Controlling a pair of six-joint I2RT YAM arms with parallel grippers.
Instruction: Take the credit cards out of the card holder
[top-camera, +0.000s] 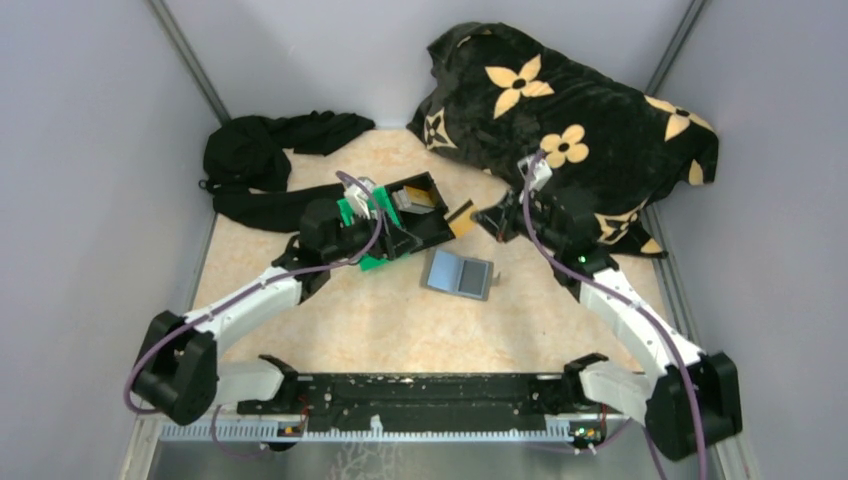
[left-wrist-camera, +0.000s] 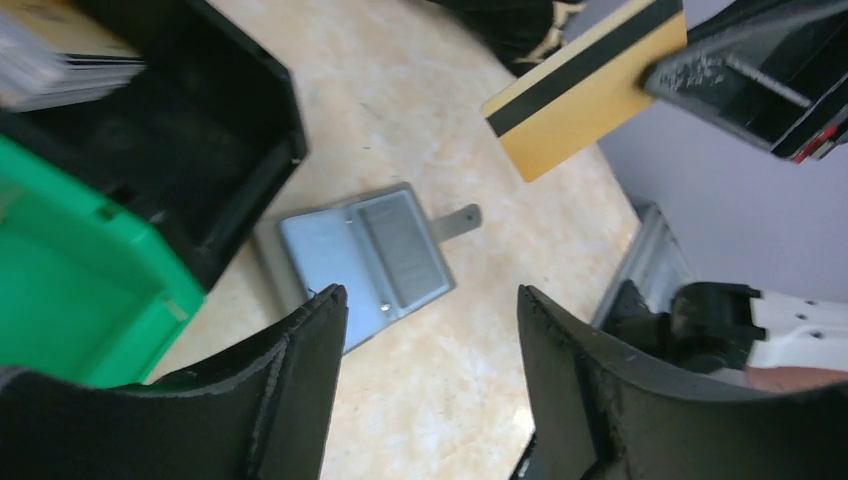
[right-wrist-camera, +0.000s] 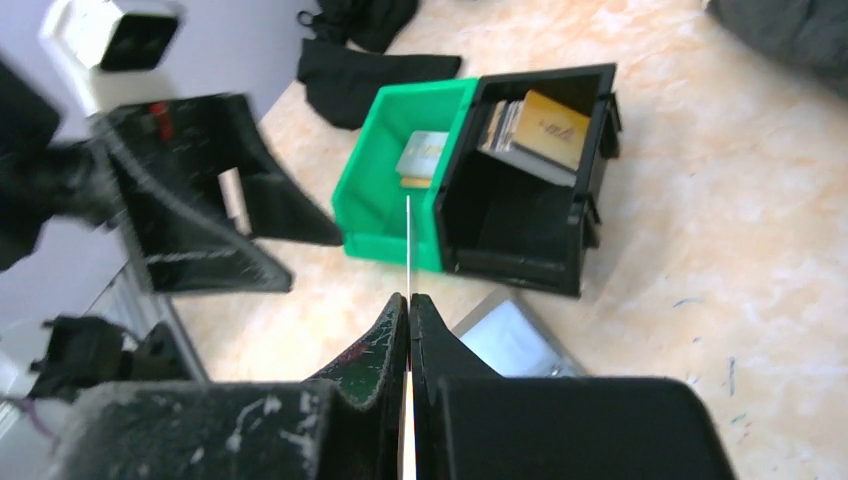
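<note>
The grey-blue card holder (top-camera: 458, 273) lies open and flat on the table, also seen as the card holder (left-wrist-camera: 360, 260) under my left fingers and the card holder (right-wrist-camera: 510, 335). My right gripper (right-wrist-camera: 410, 298) is shut on a golden credit card (top-camera: 461, 220), held in the air above the table between the holder and the bins. In the left wrist view that card (left-wrist-camera: 585, 85) shows a black stripe. My left gripper (left-wrist-camera: 430, 300) is open and holds nothing, hovering beside the bins. More cards (right-wrist-camera: 535, 125) stand in the black bin, and a few cards lie in the green bin.
A green bin (top-camera: 352, 212) and a black bin (top-camera: 425, 215) sit side by side left of centre. A black cloth (top-camera: 260, 165) lies at the back left. A black blanket with tan flowers (top-camera: 570, 130) fills the back right. Grey walls close in both sides.
</note>
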